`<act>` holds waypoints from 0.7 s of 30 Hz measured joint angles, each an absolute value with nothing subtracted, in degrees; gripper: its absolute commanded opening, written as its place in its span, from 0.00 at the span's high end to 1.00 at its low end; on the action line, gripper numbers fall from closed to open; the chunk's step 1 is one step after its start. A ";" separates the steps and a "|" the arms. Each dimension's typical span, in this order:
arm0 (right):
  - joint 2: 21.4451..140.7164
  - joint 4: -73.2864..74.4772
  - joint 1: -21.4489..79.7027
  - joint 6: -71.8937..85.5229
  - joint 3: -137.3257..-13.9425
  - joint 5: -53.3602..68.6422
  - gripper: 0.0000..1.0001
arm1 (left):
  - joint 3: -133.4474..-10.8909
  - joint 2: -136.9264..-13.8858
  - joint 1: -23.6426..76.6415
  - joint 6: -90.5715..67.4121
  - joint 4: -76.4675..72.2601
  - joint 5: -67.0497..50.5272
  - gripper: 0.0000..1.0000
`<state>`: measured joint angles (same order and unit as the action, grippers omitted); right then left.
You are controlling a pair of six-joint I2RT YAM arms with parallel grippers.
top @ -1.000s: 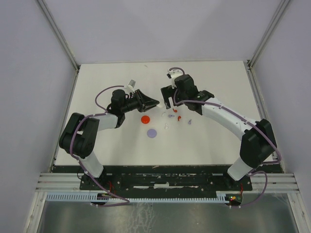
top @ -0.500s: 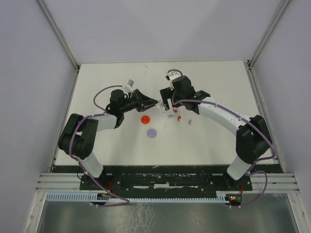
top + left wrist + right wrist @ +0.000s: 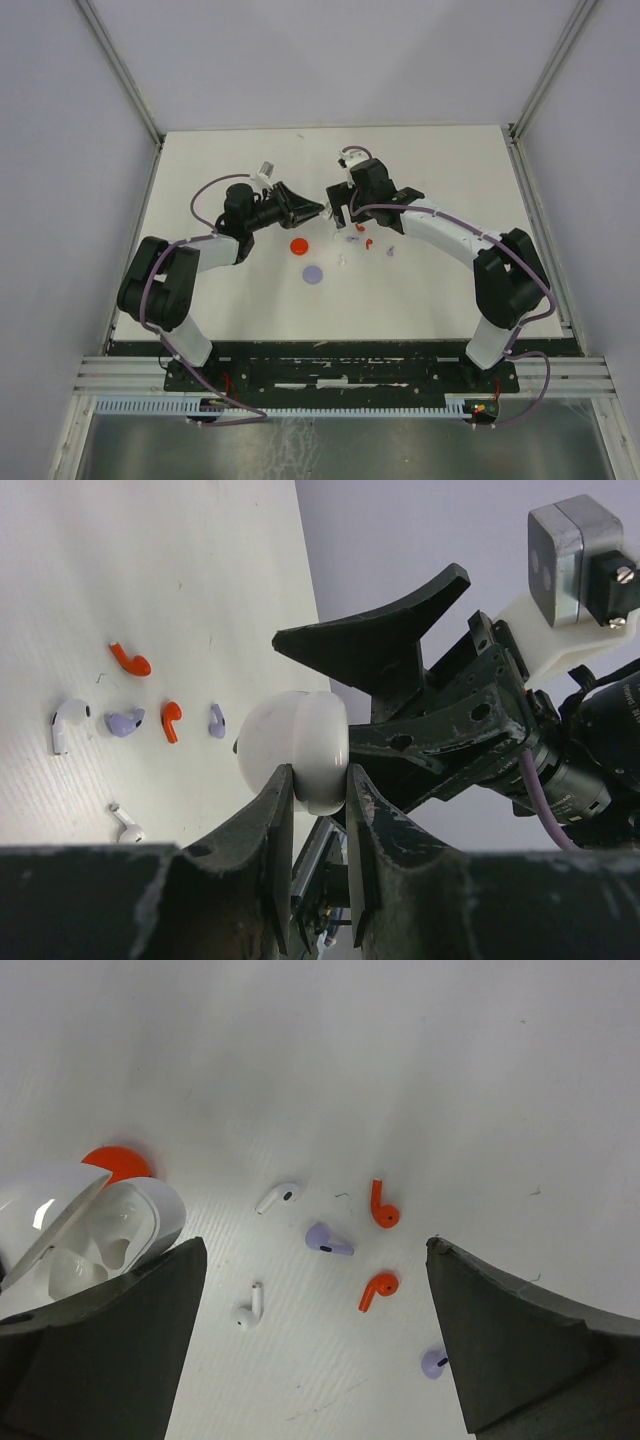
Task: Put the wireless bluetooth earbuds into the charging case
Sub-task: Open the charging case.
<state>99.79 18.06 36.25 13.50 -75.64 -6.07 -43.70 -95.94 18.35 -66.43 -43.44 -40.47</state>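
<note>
The left end effector [image 3: 318, 780] pinches a white, rounded charging case [image 3: 295, 745] between its two dark fingers [image 3: 272, 805]. Just behind the case the right end effector [image 3: 330, 685] stands with its jaws spread. On the table [image 3: 200, 540] beyond lie two red earbuds [image 3: 130, 660], two purple earbuds [image 3: 125, 721] and two white earbuds [image 3: 65, 723], all close together.

Red, white and purple earbuds [image 3: 328, 1240] (white case [image 3: 135, 1222], red disc [image 3: 116, 1160]).

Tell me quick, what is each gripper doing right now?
Left gripper: closed on the white charging case.
Right gripper: open, holding nothing.
</note>
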 measured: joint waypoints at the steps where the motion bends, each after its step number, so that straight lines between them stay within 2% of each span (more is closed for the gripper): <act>1: 99.98 17.76 36.23 13.63 -75.64 -6.04 0.00 | -43.70 -95.81 18.33 -66.43 -43.48 -40.38 0.97; 12: 101.47 16.05 35.83 14.66 -76.62 -5.37 0.01 | -43.46 -95.57 18.15 -67.53 -44.23 -38.76 0.97; 21: 104.66 13.37 35.42 16.99 -79.18 -4.10 0.01 | -40.49 -95.57 17.96 -72.86 -51.51 -36.34 0.97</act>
